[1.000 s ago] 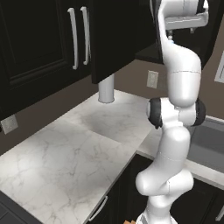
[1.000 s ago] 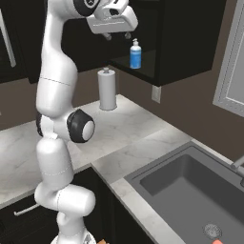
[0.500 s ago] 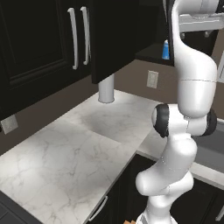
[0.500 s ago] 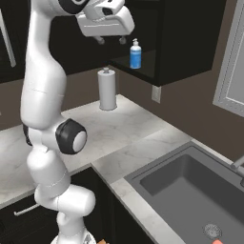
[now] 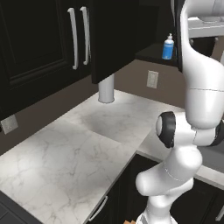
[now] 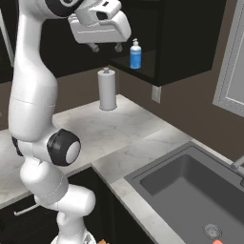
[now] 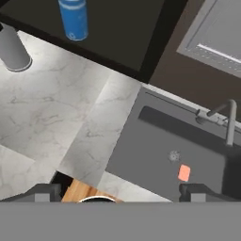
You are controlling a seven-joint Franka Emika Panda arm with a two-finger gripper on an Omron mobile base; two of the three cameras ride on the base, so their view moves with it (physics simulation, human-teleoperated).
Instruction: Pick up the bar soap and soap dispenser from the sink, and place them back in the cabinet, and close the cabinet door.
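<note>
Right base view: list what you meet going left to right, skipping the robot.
paper towel roll → soap dispenser → wall outlet → sink → drain → faucet

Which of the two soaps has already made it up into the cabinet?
The soap dispenser, the blue bottle with the white pump, stands on the open cabinet shelf. The bar soap, a small orange-red block, lies in the sink beside the drain.
</note>
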